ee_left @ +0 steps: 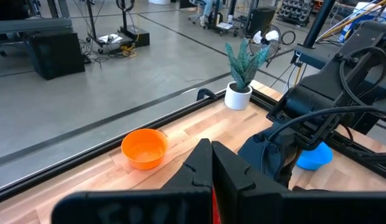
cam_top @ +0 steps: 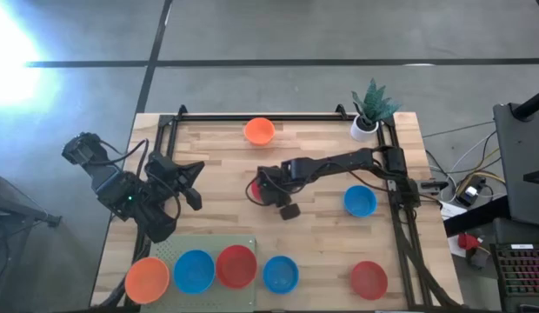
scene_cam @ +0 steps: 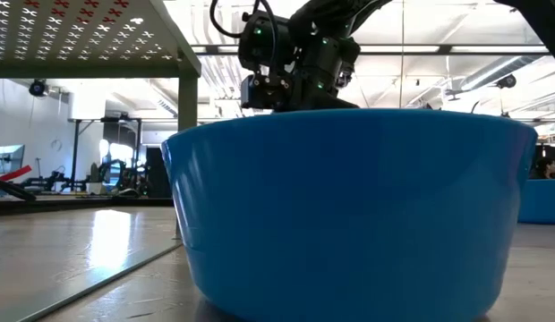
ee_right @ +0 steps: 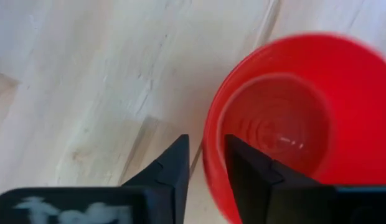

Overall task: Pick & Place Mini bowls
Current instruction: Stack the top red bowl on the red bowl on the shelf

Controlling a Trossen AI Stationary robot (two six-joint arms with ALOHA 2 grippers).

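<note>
My right gripper (ee_right: 208, 165) is open and points down at the table's middle (cam_top: 262, 187). It stands astride the near rim of a red mini bowl (ee_right: 286, 124), one finger inside the bowl and one outside. That bowl sits upright on the wood (cam_top: 254, 188). My left gripper (ee_left: 211, 174) is shut on nothing and raised over the table's left side (cam_top: 193, 184). Other mini bowls rest on their bases: orange (cam_top: 259, 130), blue (cam_top: 360, 201), red (cam_top: 369, 278) and blue (cam_top: 280, 273). The last one fills the low view (scene_cam: 349, 215). My right gripper has the red bowl's rim (ee_right: 207, 146) between its open fingers, coming from above. Bare wood shows between the outer finger (ee_right: 174, 165) and the rim. Whether the inner finger (ee_right: 246, 165) touches the bowl's wall, I cannot tell.
A pale green perforated platform (cam_top: 209, 246) at the near left carries an orange (cam_top: 147, 276), a blue (cam_top: 194, 269) and a red bowl (cam_top: 236, 265). A potted plant (cam_top: 371, 109) stands at the far right corner. Black rails (cam_top: 252, 116) frame the table.
</note>
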